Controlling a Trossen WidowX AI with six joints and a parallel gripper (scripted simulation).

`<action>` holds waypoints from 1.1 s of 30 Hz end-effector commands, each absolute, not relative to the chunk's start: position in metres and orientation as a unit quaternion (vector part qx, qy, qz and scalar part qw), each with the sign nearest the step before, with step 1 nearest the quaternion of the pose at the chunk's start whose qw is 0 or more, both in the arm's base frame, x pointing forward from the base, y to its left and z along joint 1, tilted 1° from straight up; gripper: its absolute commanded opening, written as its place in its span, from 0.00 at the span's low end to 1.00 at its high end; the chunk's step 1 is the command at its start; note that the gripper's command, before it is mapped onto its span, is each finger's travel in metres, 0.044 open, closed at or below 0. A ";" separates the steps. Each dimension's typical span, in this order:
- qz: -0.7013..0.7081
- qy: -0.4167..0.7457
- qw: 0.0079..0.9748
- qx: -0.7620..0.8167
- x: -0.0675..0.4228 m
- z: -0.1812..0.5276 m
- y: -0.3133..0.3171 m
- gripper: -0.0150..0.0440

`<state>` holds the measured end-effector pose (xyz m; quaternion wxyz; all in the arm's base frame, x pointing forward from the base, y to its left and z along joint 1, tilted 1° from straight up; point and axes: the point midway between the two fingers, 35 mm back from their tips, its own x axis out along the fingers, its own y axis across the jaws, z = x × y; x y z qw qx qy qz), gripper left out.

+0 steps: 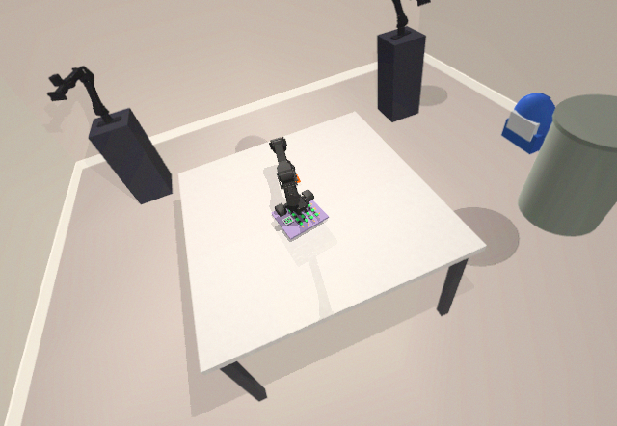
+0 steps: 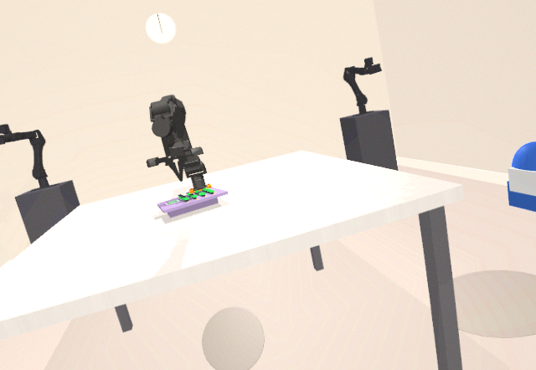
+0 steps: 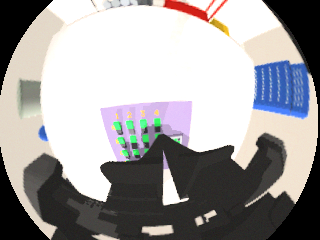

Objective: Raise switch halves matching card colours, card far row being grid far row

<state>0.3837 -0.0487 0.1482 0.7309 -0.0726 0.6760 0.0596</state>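
Observation:
A purple panel (image 1: 321, 216) (image 2: 219, 192) (image 3: 110, 120) lies on the white table (image 1: 373, 202) (image 2: 324, 192). It carries a grid of small rocker switches (image 1: 305, 216) (image 2: 197, 193) (image 3: 131, 139) with green and dark halves. The small card (image 1: 288, 220) (image 2: 172, 202) (image 3: 176, 139) sits on the panel beside the grid. My gripper (image 1: 300, 208) (image 2: 198, 182) (image 3: 160, 136) is shut and empty. Its tip points down at the near rows of the grid, at the side toward the card. Whether the tip touches a switch I cannot tell. The arm hides the nearest switches in the wrist view.
Two dark pedestals (image 1: 130, 154) (image 1: 400, 73) with camera arms stand beyond the table. A grey-green drum (image 1: 573, 162) and a blue bin (image 1: 529, 119) stand on the floor at the right.

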 end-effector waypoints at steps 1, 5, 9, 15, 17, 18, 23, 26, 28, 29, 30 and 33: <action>0.063 0.683 0.724 -0.076 0.388 0.126 -0.048 0.25; 0.063 0.686 0.721 -0.077 0.389 0.115 -0.048 0.25; 0.063 0.686 0.721 -0.077 0.389 0.110 -0.048 0.25; 0.063 0.686 0.721 -0.077 0.390 0.103 -0.048 0.25; 0.063 0.686 0.721 -0.077 0.390 0.100 -0.048 0.25; 0.063 0.686 0.721 -0.077 0.390 0.099 -0.048 0.25; 0.063 0.686 0.721 -0.077 0.391 0.092 -0.048 0.25; 0.063 0.686 0.721 -0.077 0.391 0.091 -0.048 0.25; 0.063 0.686 0.721 -0.077 0.391 0.091 -0.048 0.25; 0.063 0.686 0.721 -0.077 0.391 0.091 -0.048 0.25; 0.063 0.686 0.721 -0.077 0.391 0.091 -0.048 0.25; 0.063 0.686 0.721 -0.077 0.391 0.091 -0.048 0.25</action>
